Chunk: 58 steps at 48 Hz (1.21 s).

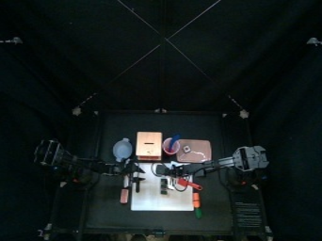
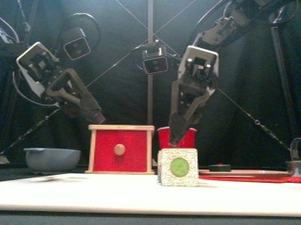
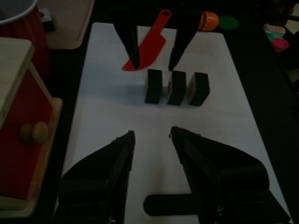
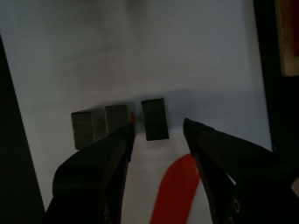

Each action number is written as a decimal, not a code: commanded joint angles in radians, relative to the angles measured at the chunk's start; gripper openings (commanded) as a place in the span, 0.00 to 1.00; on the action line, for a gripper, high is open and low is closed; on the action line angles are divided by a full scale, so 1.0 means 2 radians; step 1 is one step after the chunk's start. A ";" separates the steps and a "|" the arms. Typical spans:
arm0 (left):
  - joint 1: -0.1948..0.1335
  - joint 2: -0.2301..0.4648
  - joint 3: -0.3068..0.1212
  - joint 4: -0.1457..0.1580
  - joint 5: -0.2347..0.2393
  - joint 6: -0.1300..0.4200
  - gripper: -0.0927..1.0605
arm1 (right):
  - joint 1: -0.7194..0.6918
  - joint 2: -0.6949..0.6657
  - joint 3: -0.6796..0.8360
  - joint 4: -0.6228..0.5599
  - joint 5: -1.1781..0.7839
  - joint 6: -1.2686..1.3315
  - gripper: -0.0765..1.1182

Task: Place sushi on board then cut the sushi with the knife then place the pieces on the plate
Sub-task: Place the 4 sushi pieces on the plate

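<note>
Sitting centrally on white board (image 3: 239,149), sushi blocks (image 3: 177,87) leave bare margins.

Finding: no text, label, brand name, number or sign can be read in any of the four views. No surface shown carries lettering that can be made out.
</note>
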 commanded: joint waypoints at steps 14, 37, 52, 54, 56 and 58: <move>0.001 -0.002 -0.004 -0.001 -0.003 0.000 0.76 | -0.002 0.003 -0.017 -0.005 -0.003 -0.001 0.77; 0.001 -0.002 -0.002 0.000 -0.002 0.000 0.76 | -0.001 0.036 -0.035 -0.023 0.001 -0.002 0.73; 0.001 -0.002 -0.001 0.000 -0.002 0.000 0.76 | -0.002 0.024 -0.030 -0.023 0.021 0.000 0.55; 0.002 -0.002 -0.002 -0.001 -0.002 0.000 0.76 | -0.002 0.015 -0.028 -0.023 0.030 0.000 0.56; 0.001 -0.002 -0.002 -0.001 -0.003 0.000 0.76 | -0.003 0.004 -0.024 -0.023 0.038 0.001 0.56; 0.001 -0.002 -0.002 -0.001 -0.003 0.000 0.76 | -0.005 -0.011 -0.018 -0.022 0.045 0.001 0.56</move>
